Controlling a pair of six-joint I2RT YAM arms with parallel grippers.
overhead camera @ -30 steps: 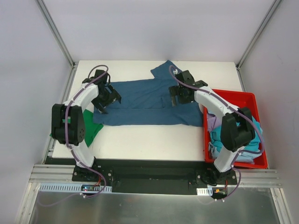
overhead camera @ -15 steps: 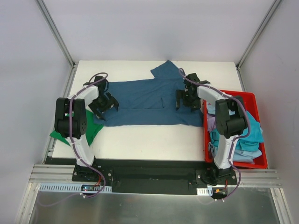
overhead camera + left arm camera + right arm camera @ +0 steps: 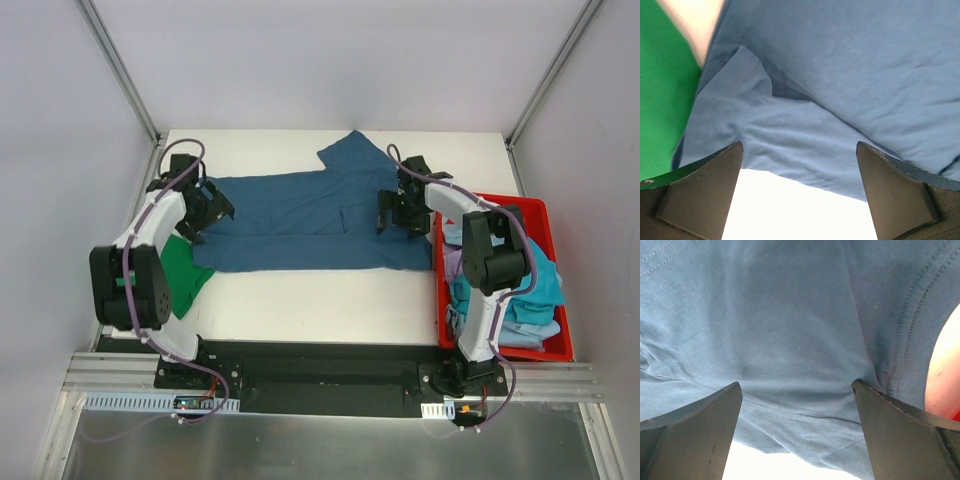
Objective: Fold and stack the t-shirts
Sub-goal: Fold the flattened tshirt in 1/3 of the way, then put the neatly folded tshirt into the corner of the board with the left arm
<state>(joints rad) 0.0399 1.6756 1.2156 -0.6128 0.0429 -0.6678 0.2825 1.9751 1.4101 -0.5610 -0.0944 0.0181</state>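
White-walled enclosure with a white table (image 3: 300, 300), seen from above and from both wrists. A dark blue t-shirt (image 3: 300, 215) lies spread left to right across the far half of the table, one sleeve (image 3: 350, 152) jutting toward the far edge. A green t-shirt (image 3: 180, 272) lies at the near left, its edge just beside the blue one. Unfolded teal and lavender tees (image 3: 530, 290) fill the red bin (image 3: 520, 207) at the right. The left gripper (image 3: 203, 210) stands over the shirt's left end and the right gripper (image 3: 398, 213) over its right end near the bin. Both wrist views show the jaws spread wide, holding nothing, with blue cloth directly beneath. The step in hand appears to be a lengthwise fold of the blue shirt, with the grasp not yet made. The next move likely takes the left gripper further left, over the green shirt, while the right stays low at its end. Once both ends of the blue shirt are pinched, both arms should lift and carry the cloth over together, to keep the fold line straight.
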